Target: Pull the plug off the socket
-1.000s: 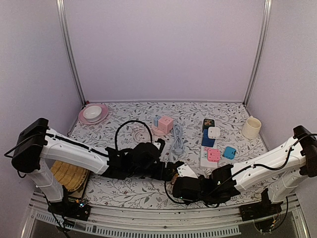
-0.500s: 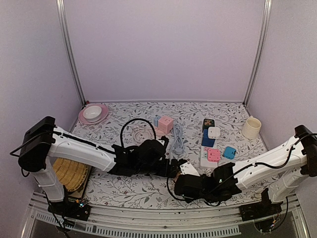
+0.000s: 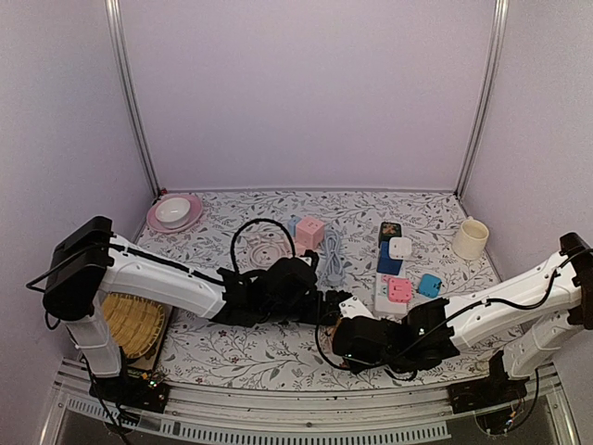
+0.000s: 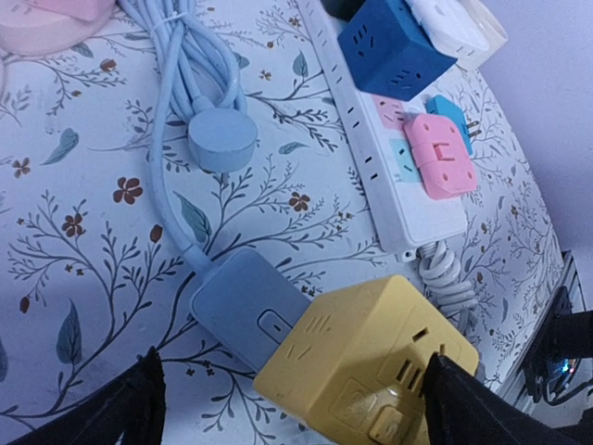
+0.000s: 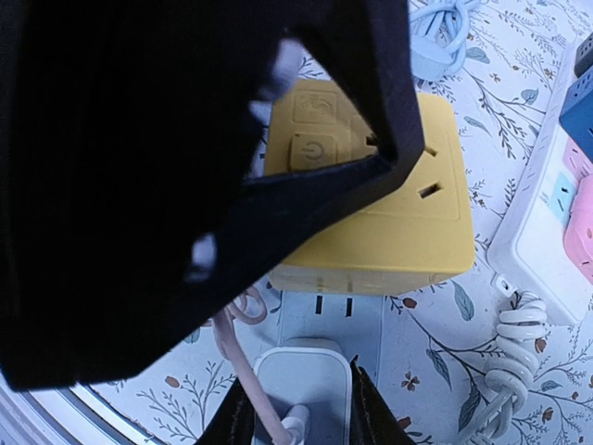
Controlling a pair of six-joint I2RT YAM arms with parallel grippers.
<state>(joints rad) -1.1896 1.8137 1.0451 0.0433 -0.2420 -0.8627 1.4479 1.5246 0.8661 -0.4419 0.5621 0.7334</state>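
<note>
The top view looks down from high behind the arm bases, taking in the whole table. Both wrist views hang close above the yellow cube socket at different angles, sharing it and the white power strip beside it.

both arms reach low over the flowered table, left gripper just beside right gripper. behind them lie a white power strip, pink cube socket and cream cup.
</note>
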